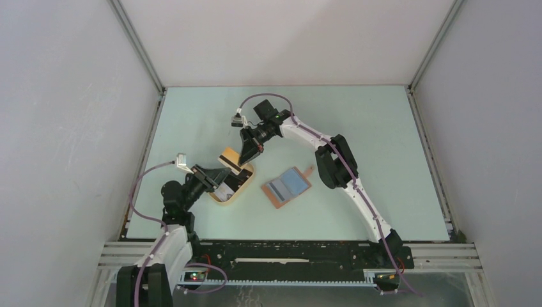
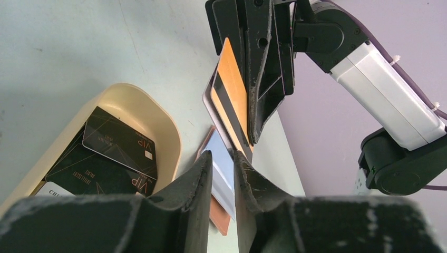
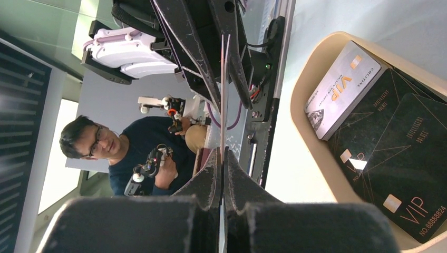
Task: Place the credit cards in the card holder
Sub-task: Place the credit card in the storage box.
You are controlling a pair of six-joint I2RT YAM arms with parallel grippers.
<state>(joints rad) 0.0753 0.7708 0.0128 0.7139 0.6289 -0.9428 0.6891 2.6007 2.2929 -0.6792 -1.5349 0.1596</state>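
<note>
My right gripper [image 1: 246, 155] [image 3: 222, 150] is shut on an orange credit card with a dark stripe [image 1: 230, 160] [image 2: 232, 97], holding it in the air over the tray. The card shows edge-on in the right wrist view [image 3: 223, 95]. Its free end is just beyond the tips of my left gripper [image 1: 220, 176] [image 2: 223, 154], whose jaws stand slightly apart. More credit cards lie in the pale tan tray [image 1: 230, 201] [image 2: 153, 116]: black ones [image 2: 118, 139] [image 3: 400, 158] and a white one [image 3: 342, 87]. The card holder [image 1: 286, 187] [image 2: 219, 216] lies open on the table, right of the tray.
Both arms meet over the tray [image 3: 300, 121] at the table's left centre. White walls and a metal frame enclose the pale green table [image 1: 358, 128]. A person [image 3: 132, 147] holding control handles shows past the table's near edge in the right wrist view.
</note>
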